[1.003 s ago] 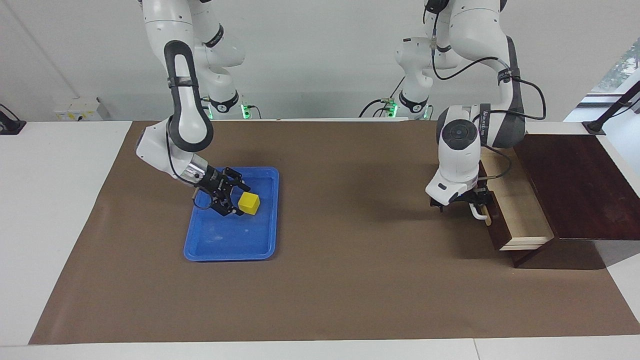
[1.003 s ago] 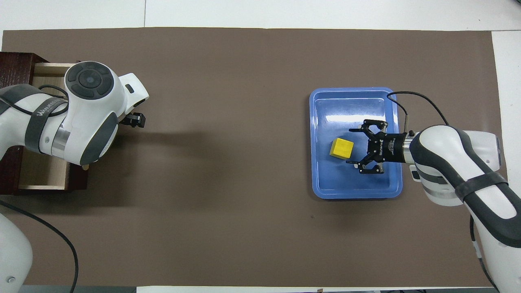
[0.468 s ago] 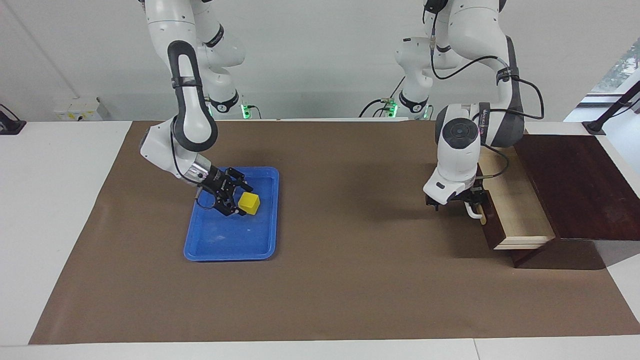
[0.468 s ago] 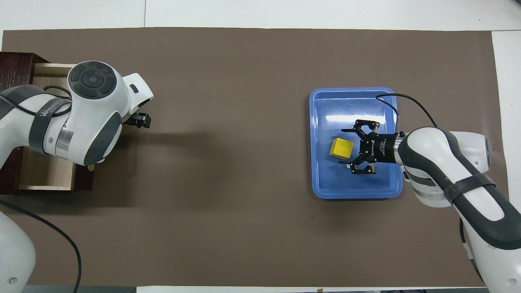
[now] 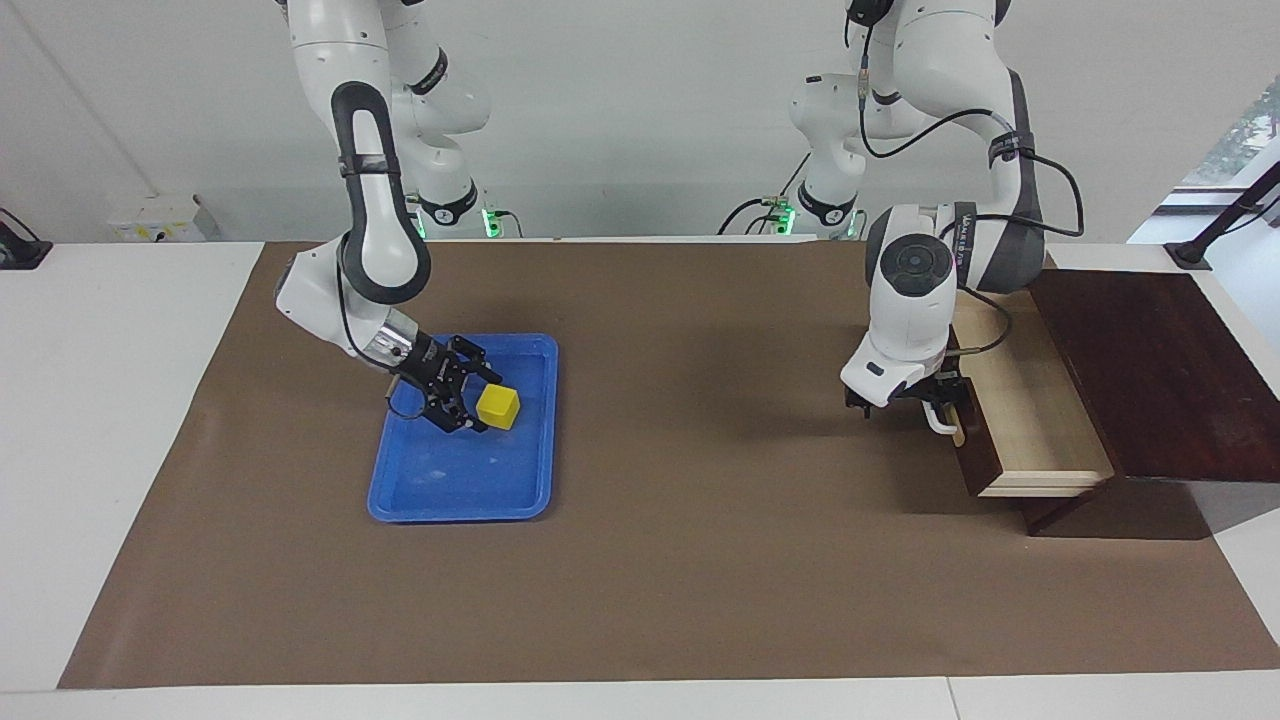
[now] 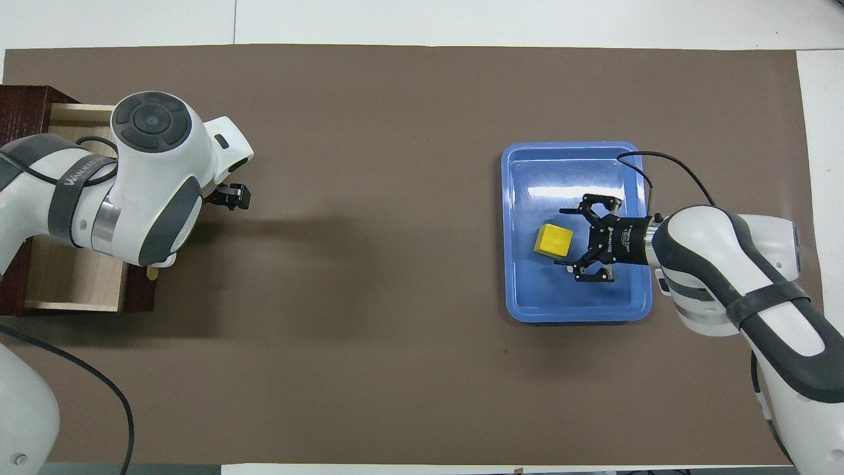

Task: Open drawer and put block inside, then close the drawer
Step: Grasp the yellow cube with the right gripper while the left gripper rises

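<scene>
Brown paper (image 5: 680,560) covers the white worktop (image 5: 120,420), and all the things stand on it. At the right arm's end lies a flat blue plastic tray (image 5: 440,490), and the small bright yellow cube block (image 5: 498,407) sits inside it, in the part of the tray nearer to the robots. The right gripper (image 5: 462,397) is low over the tray, just beside the block; its black fingers (image 6: 597,199) are spread wide apart and grasp nothing, and the block sits partly between their tips. Whether a fingertip touches the block, I cannot tell. At the left arm's end stands a dark brown wooden box (image 5: 1150,370), and its single drawer (image 5: 1030,420) is pulled out toward the middle of the worktop, so the pale wood interior is visible and has nothing in it. The white bar handle (image 5: 938,420) on the drawer front is partly hidden by the arm. The left gripper (image 5: 925,398) is at the drawer front, right at the handle. Its fingers are mostly covered by the white wrist in both views; they seem spread, and if they hold the handle I cannot tell.
</scene>
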Robot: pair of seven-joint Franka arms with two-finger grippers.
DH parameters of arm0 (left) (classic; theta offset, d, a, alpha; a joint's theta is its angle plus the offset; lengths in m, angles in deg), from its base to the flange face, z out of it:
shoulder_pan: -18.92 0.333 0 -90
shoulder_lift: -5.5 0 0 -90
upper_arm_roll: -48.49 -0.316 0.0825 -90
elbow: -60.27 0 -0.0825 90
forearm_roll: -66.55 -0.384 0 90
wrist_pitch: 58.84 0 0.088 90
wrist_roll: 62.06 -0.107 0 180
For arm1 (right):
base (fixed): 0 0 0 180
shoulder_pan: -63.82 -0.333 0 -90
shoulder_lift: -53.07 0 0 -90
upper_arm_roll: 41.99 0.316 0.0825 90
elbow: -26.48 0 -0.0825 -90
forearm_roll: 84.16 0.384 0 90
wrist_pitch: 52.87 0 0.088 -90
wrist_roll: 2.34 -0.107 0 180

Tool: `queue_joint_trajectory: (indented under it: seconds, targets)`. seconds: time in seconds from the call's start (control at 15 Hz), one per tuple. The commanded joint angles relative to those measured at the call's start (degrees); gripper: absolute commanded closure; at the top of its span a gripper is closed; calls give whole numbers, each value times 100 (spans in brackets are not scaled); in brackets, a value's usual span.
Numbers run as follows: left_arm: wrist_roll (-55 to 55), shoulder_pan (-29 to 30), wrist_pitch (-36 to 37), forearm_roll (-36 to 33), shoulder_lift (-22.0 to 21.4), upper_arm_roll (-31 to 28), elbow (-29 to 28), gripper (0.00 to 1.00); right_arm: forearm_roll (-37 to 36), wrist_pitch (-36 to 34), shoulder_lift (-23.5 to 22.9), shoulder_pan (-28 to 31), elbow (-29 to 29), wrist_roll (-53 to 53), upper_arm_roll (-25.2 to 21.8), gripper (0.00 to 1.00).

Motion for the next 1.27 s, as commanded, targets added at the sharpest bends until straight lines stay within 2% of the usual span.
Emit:
queue_joint_trajectory:
  seconds: [0.0,0.4,0.47,0.53,0.67,0.74,0.8,0.87,1.07,1.2]
  targets:
    - [-415,-95,615,164,-77,-35,385,0,137,55,73,84,-118,208,52,0]
    - [-585,-147,2109,304,-112,-26,1563,0,146,73,73,84,-118,173,43,0]
    - [-550,-147,2276,453,-147,-26,1721,0,146,73,73,84,-127,165,43,7]
    - [-463,-156,2435,681,-165,-26,1905,0,146,81,73,84,-127,156,52,21]
    - [438,-147,2647,1164,-165,-26,2240,0,146,81,73,84,-127,138,52,59]
    - [1000,-156,2664,1454,-191,-35,2337,0,146,99,73,75,-127,138,52,72]
    - [1450,-156,2682,1630,-191,-26,2355,0,146,108,64,75,-118,129,52,90]
    - [2020,-174,2674,1763,-191,-17,2364,0,146,108,64,75,-109,86,52,100]
    - [4757,-411,2280,2185,-243,-17,2338,0,137,291,47,-12,4,-195,52,100]
    - [6554,-525,1875,2265,-288,9,2198,0,24,135,90,-109,381,-702,43,100]
